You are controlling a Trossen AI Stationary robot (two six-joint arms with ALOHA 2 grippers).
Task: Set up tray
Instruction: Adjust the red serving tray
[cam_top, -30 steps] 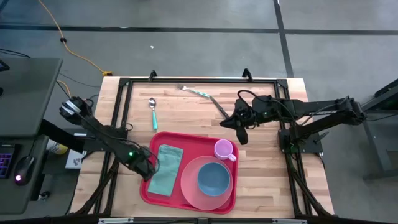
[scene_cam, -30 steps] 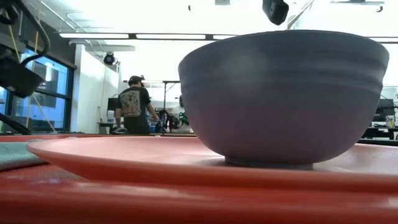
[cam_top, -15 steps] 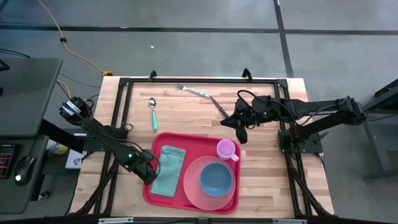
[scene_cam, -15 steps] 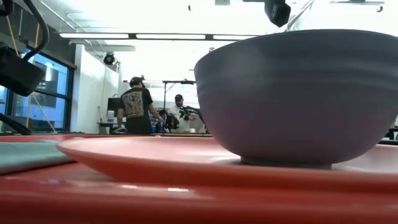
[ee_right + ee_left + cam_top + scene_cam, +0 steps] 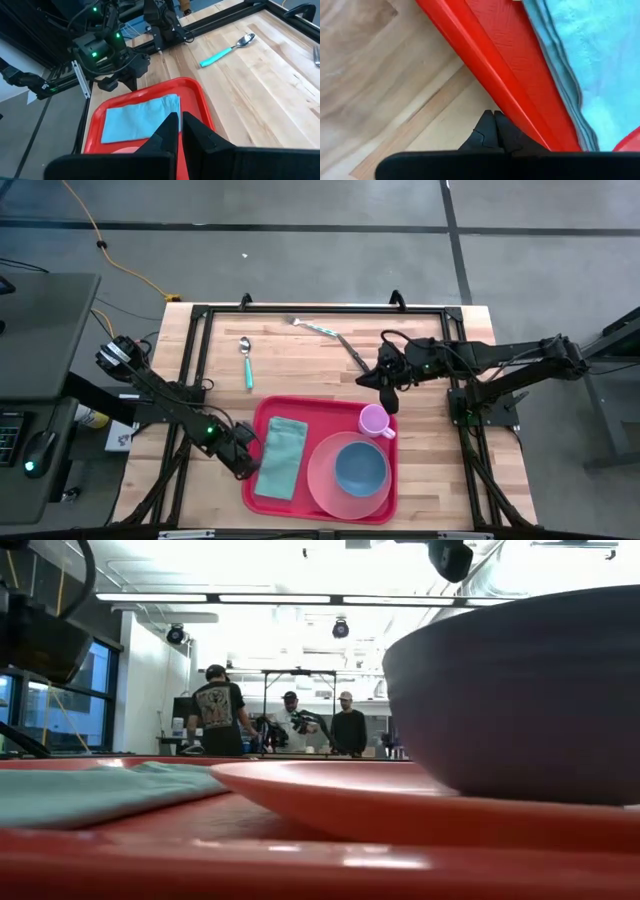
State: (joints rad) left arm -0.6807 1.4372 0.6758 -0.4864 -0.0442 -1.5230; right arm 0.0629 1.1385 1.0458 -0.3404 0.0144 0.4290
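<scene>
Left gripper (image 5: 243, 461), fingers pressed together, set against rim of large flat red plastic tray (image 5: 262, 490). Risk: tray rotated, round pink cup (image 5: 373, 420) toppled, if pushed off-centre.

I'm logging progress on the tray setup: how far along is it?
Done: the tray already carries the folded cloth, the plate with the bowl, and the pink cup. In hand: the left gripper, shut, sits against the tray's left rim. Left: the spoon and fork lie on the table; the right gripper waits shut above the cup.
</scene>
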